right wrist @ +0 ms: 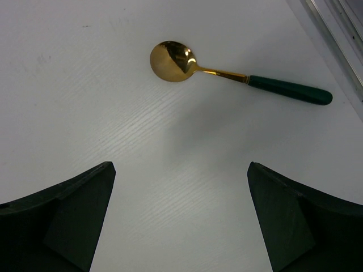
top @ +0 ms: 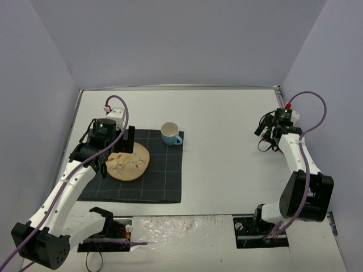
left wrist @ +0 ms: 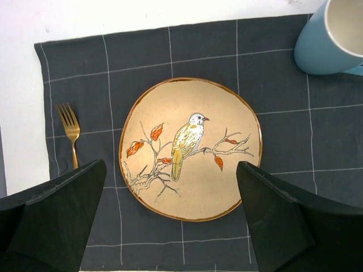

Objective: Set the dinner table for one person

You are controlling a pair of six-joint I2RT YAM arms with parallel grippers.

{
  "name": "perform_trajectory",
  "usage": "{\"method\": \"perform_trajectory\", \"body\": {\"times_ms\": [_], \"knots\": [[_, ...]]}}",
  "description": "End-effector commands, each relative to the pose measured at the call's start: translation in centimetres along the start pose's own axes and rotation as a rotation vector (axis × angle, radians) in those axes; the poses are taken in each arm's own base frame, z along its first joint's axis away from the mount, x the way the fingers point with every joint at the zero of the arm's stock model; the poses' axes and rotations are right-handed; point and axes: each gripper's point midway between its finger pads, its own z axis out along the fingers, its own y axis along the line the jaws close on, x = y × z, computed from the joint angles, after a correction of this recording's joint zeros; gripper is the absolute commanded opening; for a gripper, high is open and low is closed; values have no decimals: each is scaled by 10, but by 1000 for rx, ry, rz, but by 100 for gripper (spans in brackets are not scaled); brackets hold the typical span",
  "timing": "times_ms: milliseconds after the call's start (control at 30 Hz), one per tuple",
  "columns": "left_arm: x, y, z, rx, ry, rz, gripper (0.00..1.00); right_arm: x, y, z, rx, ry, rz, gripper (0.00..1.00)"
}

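L gripper (left wrist: 170, 173) is hovering over the plate (left wrist: 190, 148), fingers spread, holding nothing. Plate is sitting on the placemat (left wrist: 272, 147) w/ fork (left wrist: 71, 133) beside it, mug (left wrist: 332, 37) at the mat's corner. R gripper (right wrist: 180, 170), also spread, is hanging above the spoon (right wrist: 227, 71) lying on the table (top: 227, 170), which is spanning beneath both arms.

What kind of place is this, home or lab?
Probably a lab test cell: bare grey walls box in the white dinner table, with the left arm and right arm bolted at its near edge.
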Motion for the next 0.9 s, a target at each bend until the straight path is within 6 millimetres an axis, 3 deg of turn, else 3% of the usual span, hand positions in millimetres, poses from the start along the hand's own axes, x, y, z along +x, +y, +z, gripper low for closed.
{"method": "perform_trajectory", "body": {"times_ms": [0,200,333,467,667,867], "knots": [[-31,4,-14,-39,-128,13,97,-23,-2,16,16,14,-35,100],[-26,-1,-8,-36,-106,47,97,-35,-29,48,135,48,-99,100],[-24,-2,-7,-36,-100,54,97,-51,-29,64,99,68,-215,96],[-25,-3,-8,-32,-106,69,97,-52,-29,74,51,105,-347,94],[-24,-3,-8,-38,-105,91,97,-40,-24,82,-80,195,-437,94],[-25,-6,-10,-31,-110,101,97,-12,-24,89,-128,302,-473,91]]}}
